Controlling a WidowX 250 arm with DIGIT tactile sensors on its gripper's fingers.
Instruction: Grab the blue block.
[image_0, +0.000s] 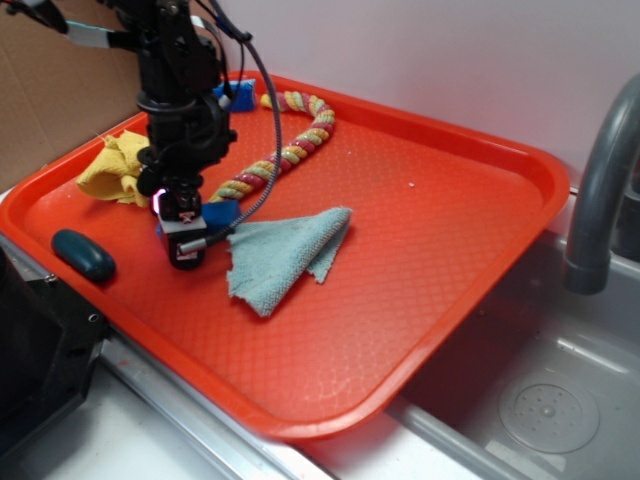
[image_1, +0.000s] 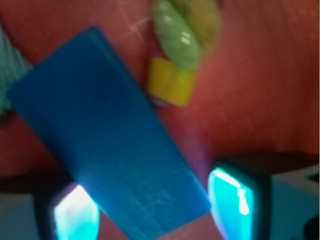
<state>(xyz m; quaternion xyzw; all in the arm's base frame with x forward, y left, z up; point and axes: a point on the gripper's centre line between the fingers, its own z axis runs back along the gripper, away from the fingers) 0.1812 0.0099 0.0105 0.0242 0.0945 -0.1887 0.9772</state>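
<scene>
Jaws apart, straddling blue block; rope toy end, teal cloth just beside.

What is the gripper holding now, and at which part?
Nothing is clearly held yet. The gripper is open, its jaws on either side of the near end of the blue block, with gaps visible.

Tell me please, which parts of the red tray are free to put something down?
Free: the tray's right half, from the teal cloth to the rim near the faucet, and the front strip below the cloth. Crowded: the back-left, with rope, yellow rag, blue block and gripper.
</scene>
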